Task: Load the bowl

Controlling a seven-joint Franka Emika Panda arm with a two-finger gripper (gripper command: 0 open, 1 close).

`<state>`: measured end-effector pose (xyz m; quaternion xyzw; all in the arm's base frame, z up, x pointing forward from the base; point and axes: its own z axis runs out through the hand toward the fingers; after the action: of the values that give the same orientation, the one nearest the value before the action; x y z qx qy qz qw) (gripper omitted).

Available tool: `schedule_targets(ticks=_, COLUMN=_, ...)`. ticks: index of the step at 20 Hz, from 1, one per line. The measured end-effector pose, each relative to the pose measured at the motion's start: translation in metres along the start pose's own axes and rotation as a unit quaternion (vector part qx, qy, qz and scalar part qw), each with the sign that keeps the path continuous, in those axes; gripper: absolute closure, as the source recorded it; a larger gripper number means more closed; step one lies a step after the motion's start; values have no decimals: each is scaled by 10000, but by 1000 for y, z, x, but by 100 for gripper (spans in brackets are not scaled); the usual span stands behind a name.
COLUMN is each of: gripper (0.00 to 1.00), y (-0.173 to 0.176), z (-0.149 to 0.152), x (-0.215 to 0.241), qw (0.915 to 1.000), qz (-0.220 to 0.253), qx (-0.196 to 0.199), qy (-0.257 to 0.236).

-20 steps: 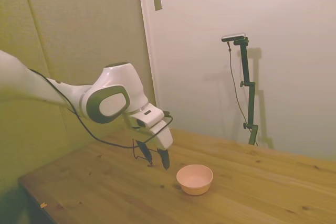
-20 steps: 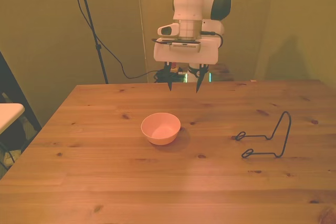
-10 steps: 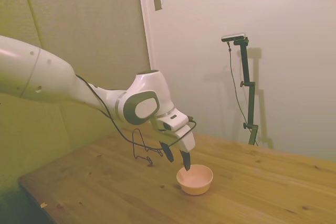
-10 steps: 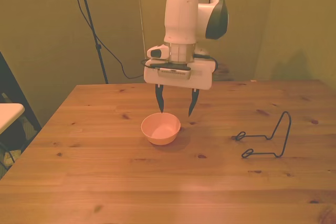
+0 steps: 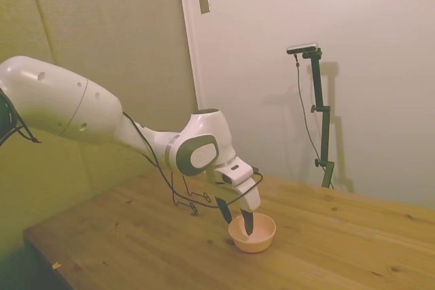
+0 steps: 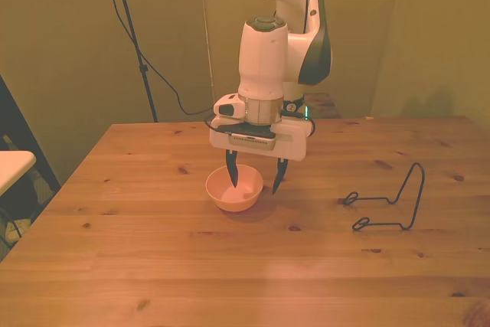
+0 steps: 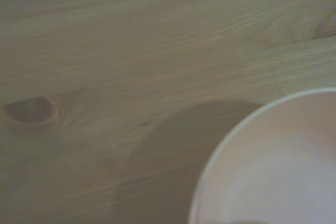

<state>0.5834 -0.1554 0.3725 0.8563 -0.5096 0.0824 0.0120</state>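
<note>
Wooden table (image 6: 153,266) is holding a small shallow pale pink plastic bowl (image 6: 234,189) at its middle; the white arm's gripper (image 6: 255,180), fingers spread, is straddling its rim. Closing squarely should secure it.

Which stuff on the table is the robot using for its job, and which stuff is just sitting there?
Using for the job:
- the pink bowl
- the gripper, open, one finger inside the bowl and one outside its rim
- the black wire rack, probably where the bowl goes

Just there:
- the wooden table
</note>
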Motion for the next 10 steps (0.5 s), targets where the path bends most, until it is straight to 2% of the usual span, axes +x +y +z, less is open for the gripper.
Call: schedule_targets(ticks=10, gripper=100, y=-4, z=12, x=-5, qw=9999, qz=-13, qx=-43, qy=-94)
